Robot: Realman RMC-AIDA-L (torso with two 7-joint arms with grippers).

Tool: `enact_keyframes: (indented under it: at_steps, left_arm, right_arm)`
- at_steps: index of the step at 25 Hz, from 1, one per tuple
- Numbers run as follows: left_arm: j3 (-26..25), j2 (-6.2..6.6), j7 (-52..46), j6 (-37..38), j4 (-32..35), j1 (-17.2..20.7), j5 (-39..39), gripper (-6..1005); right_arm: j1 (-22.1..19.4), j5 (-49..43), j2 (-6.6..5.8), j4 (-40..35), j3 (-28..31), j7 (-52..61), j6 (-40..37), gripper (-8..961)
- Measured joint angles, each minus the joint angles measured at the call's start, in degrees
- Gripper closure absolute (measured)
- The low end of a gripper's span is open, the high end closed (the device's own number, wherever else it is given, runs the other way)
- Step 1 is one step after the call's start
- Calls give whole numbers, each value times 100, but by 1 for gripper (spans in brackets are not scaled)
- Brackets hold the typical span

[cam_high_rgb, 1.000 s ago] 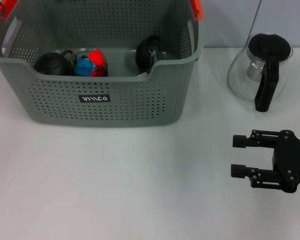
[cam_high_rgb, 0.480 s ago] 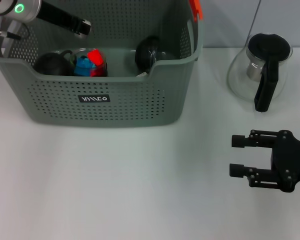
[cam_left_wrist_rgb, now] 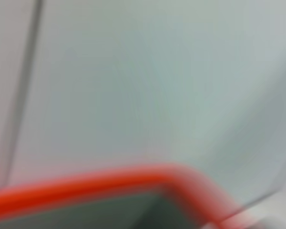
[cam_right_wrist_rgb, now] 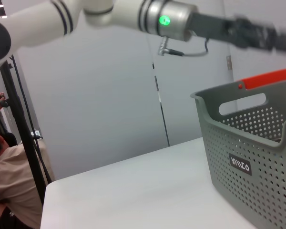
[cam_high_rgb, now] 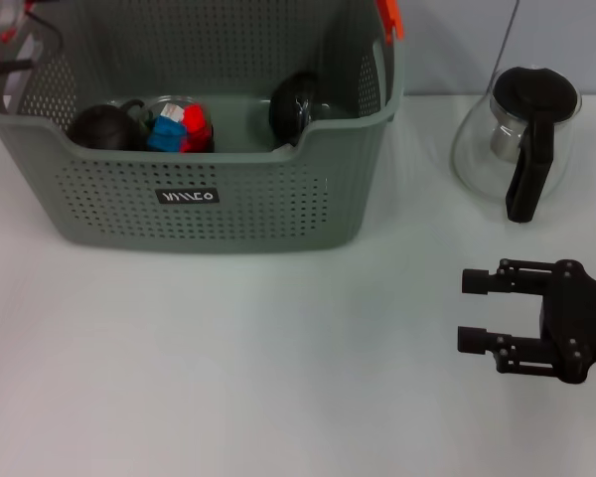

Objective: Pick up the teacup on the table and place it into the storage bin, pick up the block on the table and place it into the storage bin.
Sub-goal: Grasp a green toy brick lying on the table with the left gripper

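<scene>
Left gripper [cam_right_wrist_rgb: 262,37]: seen only from the right wrist camera, held high above the storage bin's [cam_high_rgb: 209,214] left end, blurred; fingers not legible, cannot tell how far apart or whether anything is held. In the head view only a scrap of the left arm shows at the far-left corner.

Storage bin, far left of the table [cam_high_rgb: 228,368]: grey, perforated, orange handle clips [cam_high_rgb: 387,18] at the rim. Small black label [cam_high_rgb: 189,196] on the near wall, white lettering, not readable. Inside, left to right: a dark round teacup [cam_high_rgb: 99,127], a clear cup holding red and blue blocks [cam_high_rgb: 179,127], another dark rounded item [cam_high_rgb: 294,104] against the right wall. The near wall hides their lower parts.

Glass teapot [cam_high_rgb: 521,139], far right, black lid and handle, standing upright on the table, well apart from the bin.

Right gripper [cam_high_rgb: 474,310]: near right, held well above the bare table, fingers spread apart, pointing left, holding nothing, touching nothing. Its body is cut off by the right edge.

Left wrist camera: a blurred orange rim against a pale wall, nothing more.
</scene>
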Motion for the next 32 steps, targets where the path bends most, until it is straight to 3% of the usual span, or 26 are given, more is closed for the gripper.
enact_keyframes:
  at_steps: [2,4,5,8,10,14,19,28,32]
  left_arm:
    - [-271,125,853,875,-598,230,-1479,431]
    - [-604,308,1496,2015,-1287,300,-2445,433]
    - [-817,379,1749,2584,-1537,318,-2773,434]
    - [-1157,432,2039,3596,-1596,468,-2915,438]
    - [-1126,443,2017,3866,-1222,589,-2480,441]
    - [-711,490,1586,4107,-394,727,-641,447]
    - [-111,485,953,4099,195,647,1234,455]
    - [144,389,-244,4064,843,615,2801,469]
    - [703,338,-832,4067,750,595,3279,476]
  right_arm:
    - [1,0,5,0,0,-6,0,253]
    - [1,1,4,0,1,-10,7,253]
    - [2,0,5,0,0,-10,11,253]
    - [2,1,5,0,0,-11,17,254]
    - [-1,1,1,0,0,-12,22,254]
    - [13,0,-24,0,-2,-13,14,254]
    - [85,-46,-48,0,-25,18,46,252]
    - [130,-212,-55,-68,-5,34,193,254]
    - [192,-344,-41,-84,-3,41,239,253]
